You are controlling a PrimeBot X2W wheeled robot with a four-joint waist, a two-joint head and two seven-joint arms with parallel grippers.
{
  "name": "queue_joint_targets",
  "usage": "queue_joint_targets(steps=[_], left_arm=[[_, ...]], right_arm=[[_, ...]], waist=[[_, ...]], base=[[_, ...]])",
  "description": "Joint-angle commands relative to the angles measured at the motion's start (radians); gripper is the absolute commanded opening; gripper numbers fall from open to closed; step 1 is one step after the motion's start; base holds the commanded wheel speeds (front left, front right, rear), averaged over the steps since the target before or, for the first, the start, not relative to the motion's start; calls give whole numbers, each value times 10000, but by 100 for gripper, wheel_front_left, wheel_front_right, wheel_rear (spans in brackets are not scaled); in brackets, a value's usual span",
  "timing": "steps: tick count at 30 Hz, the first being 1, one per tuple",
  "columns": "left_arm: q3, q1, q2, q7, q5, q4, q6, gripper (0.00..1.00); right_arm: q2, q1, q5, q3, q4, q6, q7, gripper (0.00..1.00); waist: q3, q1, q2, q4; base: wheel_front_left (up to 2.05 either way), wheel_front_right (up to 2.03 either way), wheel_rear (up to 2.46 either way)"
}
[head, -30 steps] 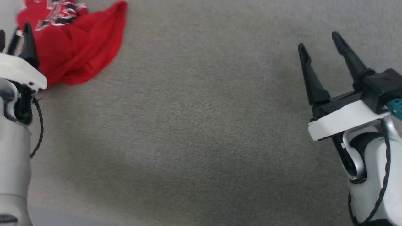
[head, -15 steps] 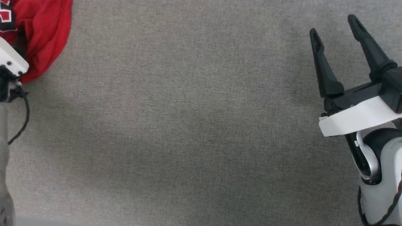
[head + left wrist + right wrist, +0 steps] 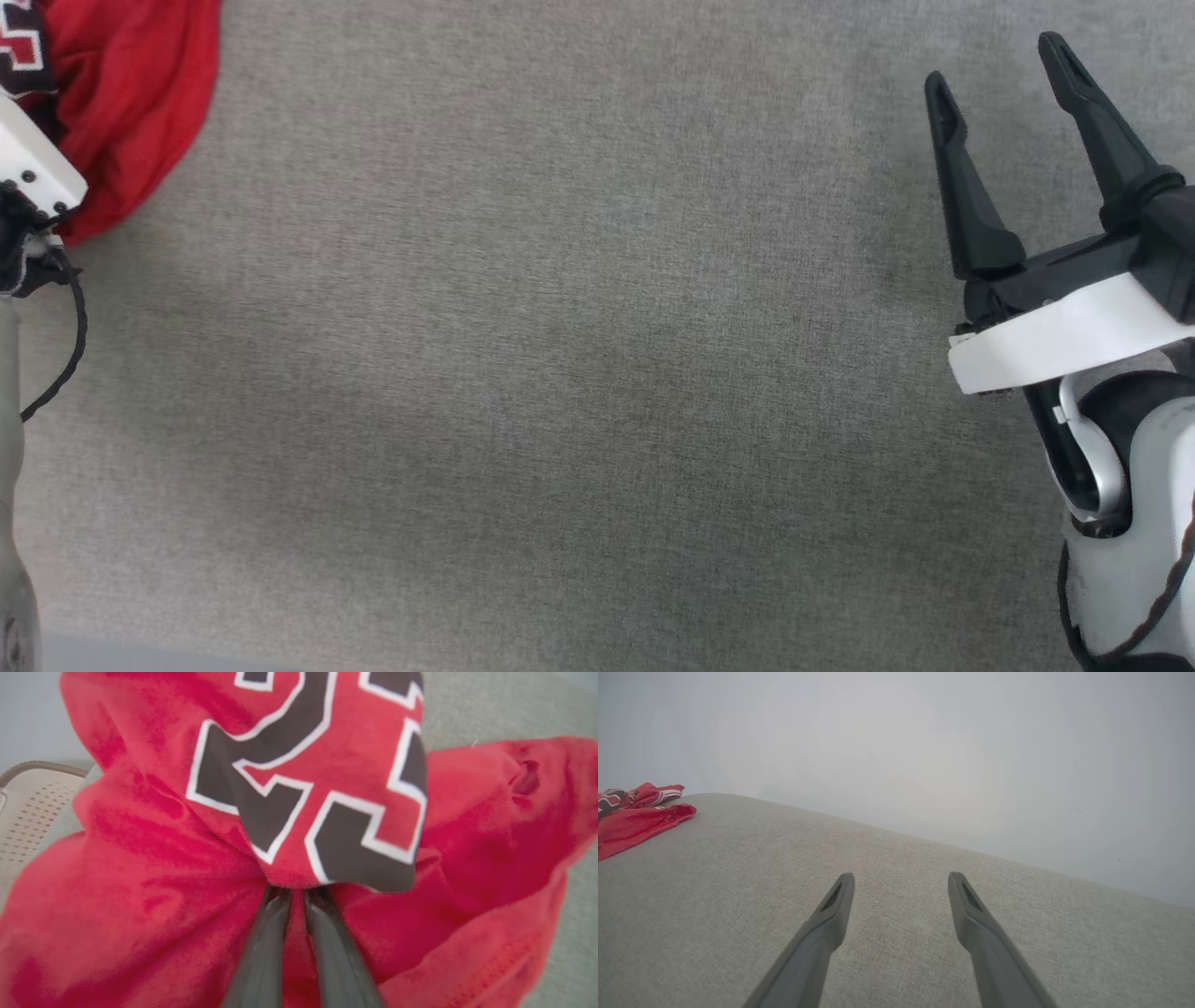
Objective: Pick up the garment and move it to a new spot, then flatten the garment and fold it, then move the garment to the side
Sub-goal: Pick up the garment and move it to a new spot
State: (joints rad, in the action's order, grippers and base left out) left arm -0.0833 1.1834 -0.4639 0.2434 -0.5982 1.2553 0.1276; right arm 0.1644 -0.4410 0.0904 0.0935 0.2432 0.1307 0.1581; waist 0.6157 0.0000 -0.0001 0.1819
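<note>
The garment lies far left on the surface, perhaps beside a basket, right gripper well apart.

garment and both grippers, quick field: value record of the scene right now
garment: red jersey with a black, white-outlined number, crumpled, at the far left of the surface
left gripper: fingers close together, tips buried in a fold of the garment
right gripper: open, holding nothing, over bare surface well apart from the garment
surface: grey woven fabric
task state: garment gripped, not yet flattened or folded
</note>
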Motion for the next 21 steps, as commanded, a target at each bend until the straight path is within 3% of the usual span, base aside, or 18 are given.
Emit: queue_joint_targets(steps=[1, 10, 21], left_arm=[[-232, -160, 90, -123, 137, -128, 5, 0], [-1140, -108, -439, -733, 100, -1454, 10, 0], [-2571, -224, -1523, -1145, 50, -3578, 12, 0]], right_arm=[[-97, 42, 110, -124, -135, 1, -150, 100], [-460, 302, 287, -381, -746, 1, -638, 100], [-932, 801, 589, -892, -1386, 1, -1247, 100]], waist=[[-320, 0, 1, 165], [-1527, 0, 1, 485], [-3106, 0, 1, 822]], base=[[0, 0, 0], [0, 0, 0], [0, 0, 0]])
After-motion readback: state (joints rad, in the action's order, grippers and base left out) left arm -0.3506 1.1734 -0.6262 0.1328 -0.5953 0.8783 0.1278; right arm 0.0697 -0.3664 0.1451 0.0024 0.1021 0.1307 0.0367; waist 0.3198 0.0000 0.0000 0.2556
